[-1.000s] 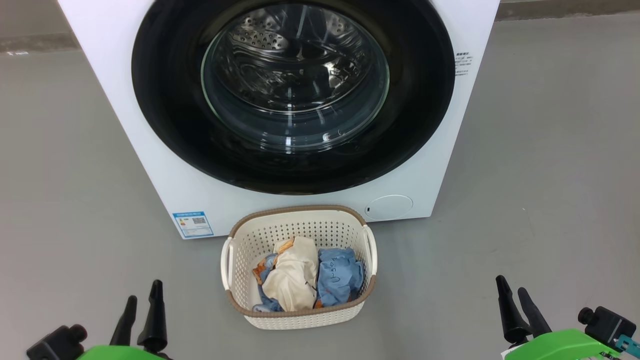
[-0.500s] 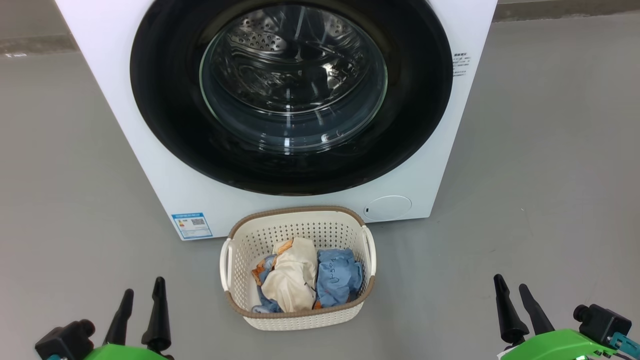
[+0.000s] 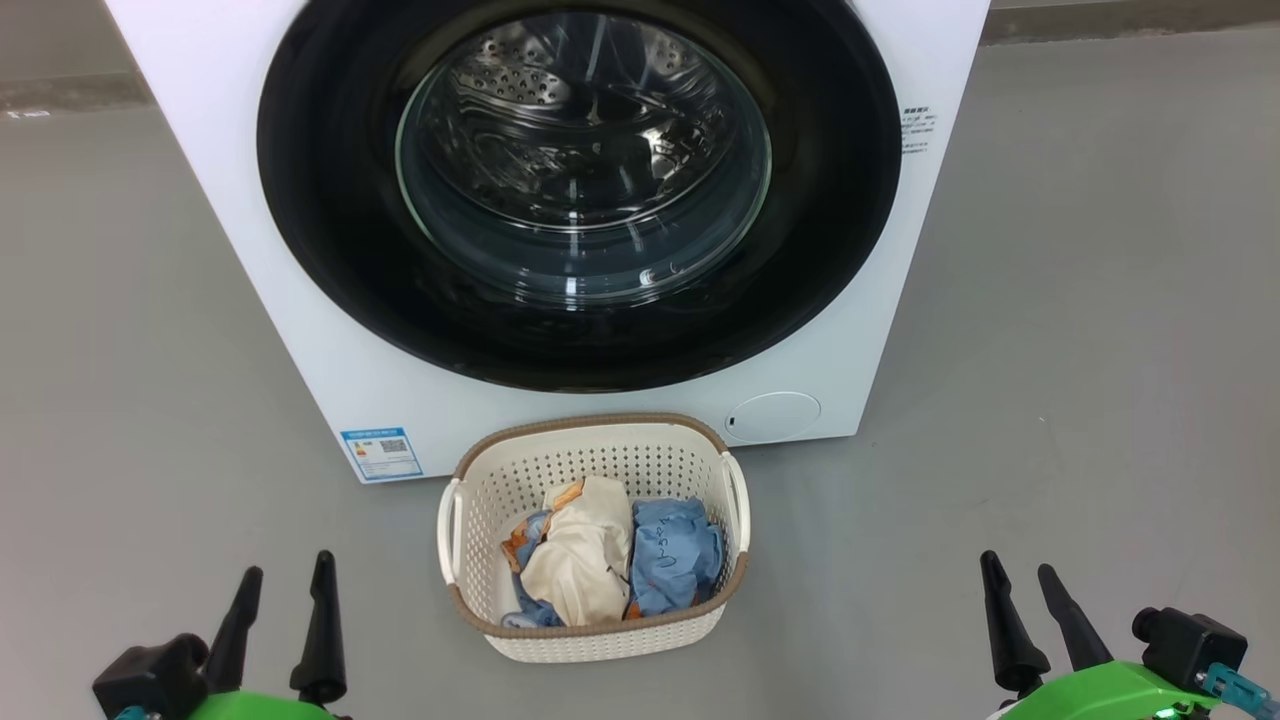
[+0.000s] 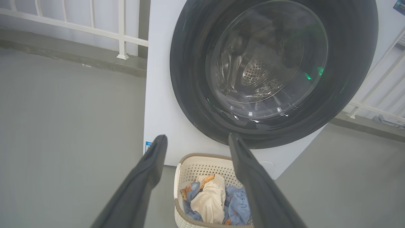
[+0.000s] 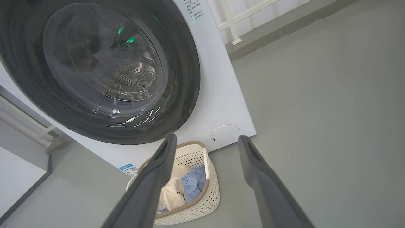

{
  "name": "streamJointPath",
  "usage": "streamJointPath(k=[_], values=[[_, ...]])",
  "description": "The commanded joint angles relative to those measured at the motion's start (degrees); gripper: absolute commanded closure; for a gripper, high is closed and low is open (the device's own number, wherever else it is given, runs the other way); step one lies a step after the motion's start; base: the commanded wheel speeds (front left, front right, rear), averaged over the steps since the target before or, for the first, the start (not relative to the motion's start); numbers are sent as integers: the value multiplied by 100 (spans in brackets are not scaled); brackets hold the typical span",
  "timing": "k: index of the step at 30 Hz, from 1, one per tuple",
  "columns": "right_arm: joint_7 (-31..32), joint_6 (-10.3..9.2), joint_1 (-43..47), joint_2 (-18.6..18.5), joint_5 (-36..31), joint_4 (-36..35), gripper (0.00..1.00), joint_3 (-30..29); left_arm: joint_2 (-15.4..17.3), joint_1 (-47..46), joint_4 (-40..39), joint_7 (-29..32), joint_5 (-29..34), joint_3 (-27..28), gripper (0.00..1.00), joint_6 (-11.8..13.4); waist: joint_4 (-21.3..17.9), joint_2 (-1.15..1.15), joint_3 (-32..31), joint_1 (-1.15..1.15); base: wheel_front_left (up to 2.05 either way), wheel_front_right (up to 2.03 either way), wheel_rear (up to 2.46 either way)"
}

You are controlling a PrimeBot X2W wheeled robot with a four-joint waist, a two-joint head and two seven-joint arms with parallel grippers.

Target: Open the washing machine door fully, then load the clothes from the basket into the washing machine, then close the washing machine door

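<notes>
Both jaws stay wide and empty at the lower corners; nothing else changes: door (image 3: 830, 200) shut, clothes (image 3: 585, 560) in basket (image 3: 600, 645), opening not begun.

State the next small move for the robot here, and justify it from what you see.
Probably raise the right hand toward the black rim of the door to look for a grip. The door is shut, the clothes lie in the basket, and both the right hand and the left hand hang open and low, well short of the washer.
</notes>
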Motion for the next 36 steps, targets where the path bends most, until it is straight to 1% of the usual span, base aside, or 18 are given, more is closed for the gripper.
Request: streamJointPath(k=[1,19,36], values=[[-99,8,-227,-32,-149,-116,0,132,122,-47,-173,-77,189,147,0,-12,-3,0,3,0,0,0,0],[-416,10,-252,-39,-1357,-72,0,148,172,-49,-141,-395,1448,130,0,-15,-14,0,45,0,0,0,0],[-420,10,-208,-38,-1431,-144,0,-11,211,-102,122,-400,1310,166,0,-15,-9,0,78,0,0,0,0]])
